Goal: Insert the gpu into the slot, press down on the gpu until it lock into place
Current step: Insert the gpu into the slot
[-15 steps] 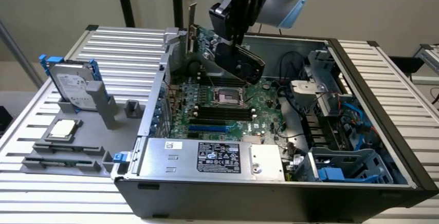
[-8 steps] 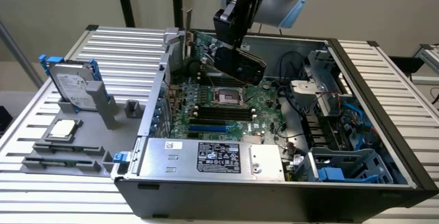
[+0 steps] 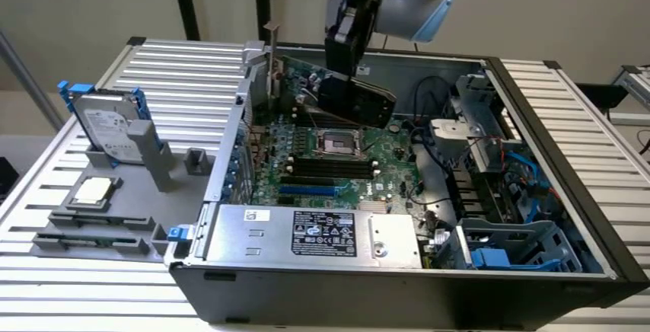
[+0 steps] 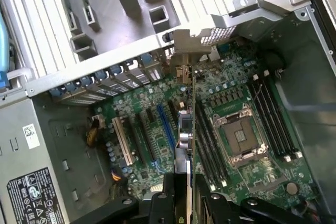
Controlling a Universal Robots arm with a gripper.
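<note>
Exterior view's left: hard drive (image 3: 106, 128) on table (image 3: 188, 69). Then blue slot (image 3: 307, 192), bare, on motherboard (image 3: 391, 161). Further right, gpu (image 3: 358, 100) tilted in air beyond CPU socket (image 3: 339, 144), clear of slot, pinched by gripper (image 3: 345, 69).

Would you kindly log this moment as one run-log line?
gripper: shut on gpu | gpu: held above motherboard | slot: no card seated

You'll find the gpu (image 3: 358, 100) in the upper centre of the exterior view: a flat black card, tilted and raised off the motherboard (image 3: 355, 166). In the wrist view the gpu (image 4: 186, 129) shows edge-on. The slot (image 3: 307, 192), a narrow bright-blue strip, lies lower centre, unfilled, apart from the card.
</note>
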